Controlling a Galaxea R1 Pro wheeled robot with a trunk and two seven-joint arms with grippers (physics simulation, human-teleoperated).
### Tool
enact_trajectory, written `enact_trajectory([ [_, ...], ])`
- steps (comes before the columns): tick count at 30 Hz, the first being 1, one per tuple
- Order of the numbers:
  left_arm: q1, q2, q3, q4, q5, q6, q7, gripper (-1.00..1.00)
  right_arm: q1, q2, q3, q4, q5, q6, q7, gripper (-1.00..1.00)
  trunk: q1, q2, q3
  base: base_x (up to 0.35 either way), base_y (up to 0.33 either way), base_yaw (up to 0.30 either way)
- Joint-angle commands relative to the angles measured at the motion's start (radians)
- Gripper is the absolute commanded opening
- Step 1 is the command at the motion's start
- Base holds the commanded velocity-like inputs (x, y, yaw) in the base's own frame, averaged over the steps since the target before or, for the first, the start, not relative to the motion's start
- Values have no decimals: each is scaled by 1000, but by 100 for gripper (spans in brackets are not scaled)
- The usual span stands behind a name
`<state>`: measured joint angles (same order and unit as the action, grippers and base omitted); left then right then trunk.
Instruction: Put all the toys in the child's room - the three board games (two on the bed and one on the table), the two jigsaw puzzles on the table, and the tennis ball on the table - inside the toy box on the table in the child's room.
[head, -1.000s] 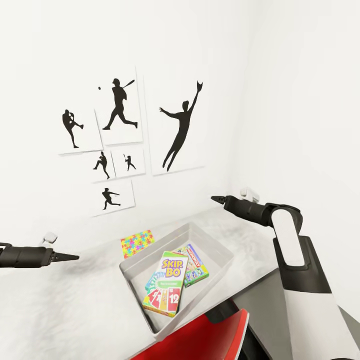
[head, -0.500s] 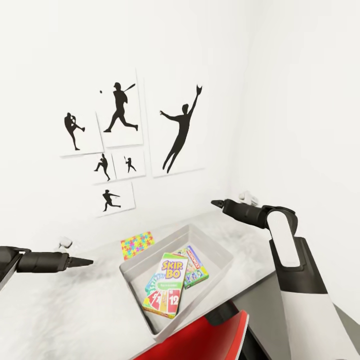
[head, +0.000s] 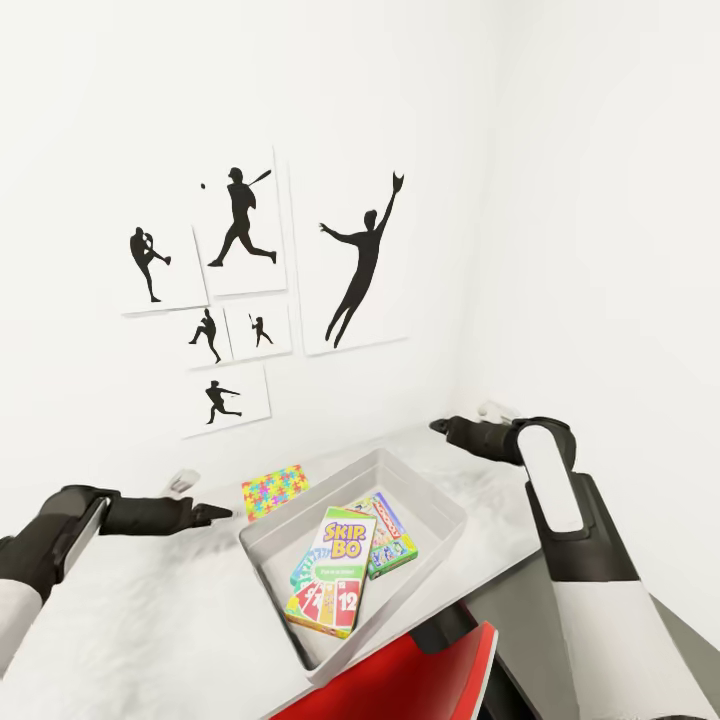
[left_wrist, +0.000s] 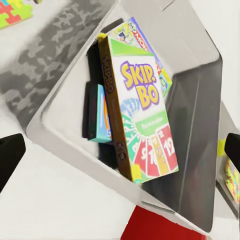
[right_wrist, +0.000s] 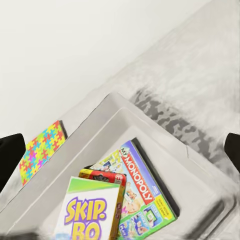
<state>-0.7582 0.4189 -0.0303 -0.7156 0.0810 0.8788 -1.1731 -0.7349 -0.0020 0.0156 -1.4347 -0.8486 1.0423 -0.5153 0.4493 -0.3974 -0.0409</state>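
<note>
The Skip-Bo box (head: 332, 572) covers most of the blue game (left_wrist: 100, 117) and part of the Monopoly box (right_wrist: 140, 197), while the toy box (head: 275, 520) rim hides the jigsaw puzzle's (head: 274, 490) near edge.

You have the toy box (head: 440, 520) on the tabletop (head: 150, 620) holding the Skip-Bo box (head: 332, 572), tilted over the Monopoly box (head: 393, 535) and a blue box (left_wrist: 100, 117); one jigsaw puzzle (head: 273, 487) lies flat beside it.

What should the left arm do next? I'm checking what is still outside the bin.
Probably ease the left end effector onto the jigsaw puzzle. It lies flat on the table behind the toy box, while the Skip-Bo box is already inside.
</note>
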Motion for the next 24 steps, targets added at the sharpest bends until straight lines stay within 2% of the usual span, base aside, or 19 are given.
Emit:
enact_trajectory([
  [1, -1, -8, -1, -2, 7, 14, 14, 100, -3, 0, 8, 11, -9, 2, -21, 100, 1, -3, -2, 0, 0, 0],
  [2, -1, -22, 3, -3, 6, 21, 42, 100, -10, 0, 19, 37, -9, 2, -43, 100, 1, -3, -2, 0, 0, 0],
  [6, -1, -46, 8, -6, 5, 28, 103, 100, -32, 0, 33, 88, -9, 3, -80, 100, 1, -3, -2, 0, 0, 0],
  [9, -1, -75, 10, -6, 5, 33, 171, 100, -65, 0, 42, 154, -9, 4, -106, 100, 1, -3, -2, 0, 0, 0],
  [18, -1, -148, 16, -1, 10, 34, 346, 100, -163, 1, 95, 325, -8, 4, -120, 100, 1, -3, -2, 0, 0, 0],
  [21, 0, -171, 46, 5, 12, 33, 402, 100, -191, 2, 113, 358, -8, 4, -121, 100, 1, -3, -2, 0, 0, 0],
  [23, 0, -196, 100, 16, 12, 32, 465, 100, -214, 2, 131, 400, -7, 4, -121, 100, 1, -3, -2, 0, 0, 0],
  [24, 0, -203, 114, 18, 12, 31, 481, 100, -220, 3, 135, 415, -7, 3, -121, 100, 1, -3, -2, 0, 0, 0],
])
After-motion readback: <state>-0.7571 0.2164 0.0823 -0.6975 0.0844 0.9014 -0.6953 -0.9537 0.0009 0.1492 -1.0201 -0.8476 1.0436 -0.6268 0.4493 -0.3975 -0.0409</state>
